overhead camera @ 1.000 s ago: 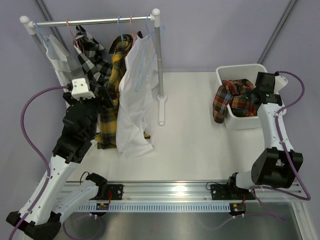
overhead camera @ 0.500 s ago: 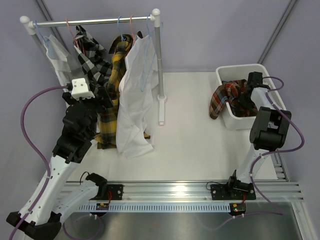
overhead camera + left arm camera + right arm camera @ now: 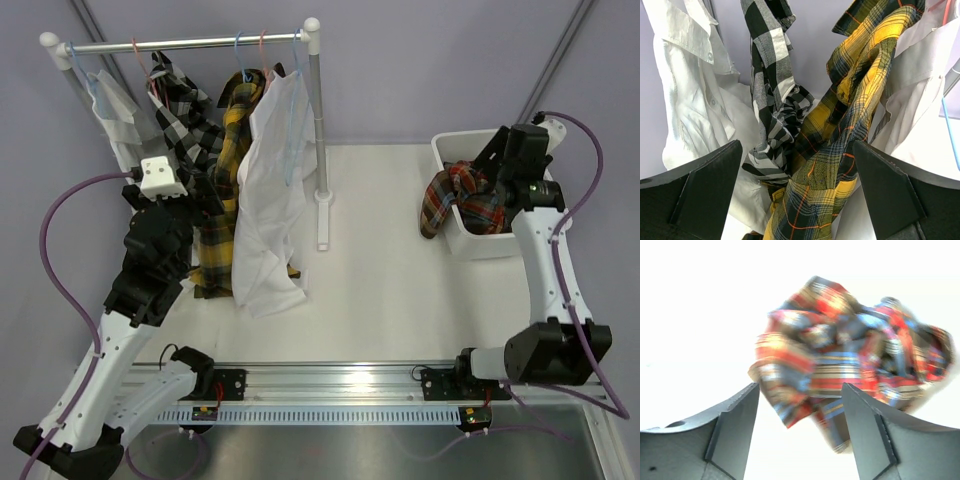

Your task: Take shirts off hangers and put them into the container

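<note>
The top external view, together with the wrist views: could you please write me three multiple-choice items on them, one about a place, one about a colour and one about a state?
1. Where is the red plaid shirt?
A. Hanging on the rail
B. In the container, one part draped over its rim
C. Flat on the table beside the rack

2. What colour is the shirt hanging nearest the rack's right post?
A. Yellow-black plaid
B. Black-white checked
C. Plain white

3. What state is the right gripper in?
A. Open, holding nothing
B. Shut on a hanger
C. Shut on the red plaid shirt

Answers:
1 B: the top view shows it bunched in the container, with cloth over the wall toward the rack.
2 C: the white shirt hangs beside that post.
3 A: its wrist view shows the fingers apart above the shirt.
</note>
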`<action>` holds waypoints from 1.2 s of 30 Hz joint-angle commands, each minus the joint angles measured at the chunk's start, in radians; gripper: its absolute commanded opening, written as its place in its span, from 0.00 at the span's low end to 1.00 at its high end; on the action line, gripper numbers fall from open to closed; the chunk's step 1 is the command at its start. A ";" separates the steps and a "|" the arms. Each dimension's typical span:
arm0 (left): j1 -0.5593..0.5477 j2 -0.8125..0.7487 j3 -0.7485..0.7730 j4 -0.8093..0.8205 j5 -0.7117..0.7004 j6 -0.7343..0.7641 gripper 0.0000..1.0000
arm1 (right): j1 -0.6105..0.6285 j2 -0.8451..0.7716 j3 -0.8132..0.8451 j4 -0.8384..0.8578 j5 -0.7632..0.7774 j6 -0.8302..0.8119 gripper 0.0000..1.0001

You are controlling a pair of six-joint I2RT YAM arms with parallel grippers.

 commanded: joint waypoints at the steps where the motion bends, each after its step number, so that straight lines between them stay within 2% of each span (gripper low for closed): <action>1: 0.007 -0.019 -0.003 0.060 -0.009 -0.013 0.99 | 0.095 -0.105 -0.071 0.047 0.054 -0.041 0.77; 2: 0.007 -0.021 -0.003 0.060 -0.007 -0.013 0.99 | 0.152 -0.131 -0.114 0.061 0.054 -0.032 0.77; 9: 0.021 -0.033 -0.005 0.060 0.006 -0.027 0.99 | 0.325 -0.305 -0.353 0.232 0.031 0.046 0.77; 15: 0.028 -0.036 -0.006 0.062 0.011 -0.032 0.99 | 0.418 -0.258 -0.547 0.381 0.092 0.104 0.78; 17: 0.030 -0.036 -0.006 0.062 0.010 -0.030 0.99 | 0.443 -0.231 -0.583 0.418 0.158 0.127 0.78; 23: 0.031 -0.039 -0.008 0.065 0.005 -0.029 0.99 | 0.458 -0.141 -0.636 0.493 0.306 0.222 0.79; 28: 0.031 -0.042 -0.008 0.065 0.005 -0.027 0.99 | 0.457 -0.034 -0.616 0.518 0.419 0.255 0.79; 36: 0.036 -0.045 -0.009 0.068 0.002 -0.024 0.99 | 0.458 0.094 -0.579 0.589 0.499 0.247 0.79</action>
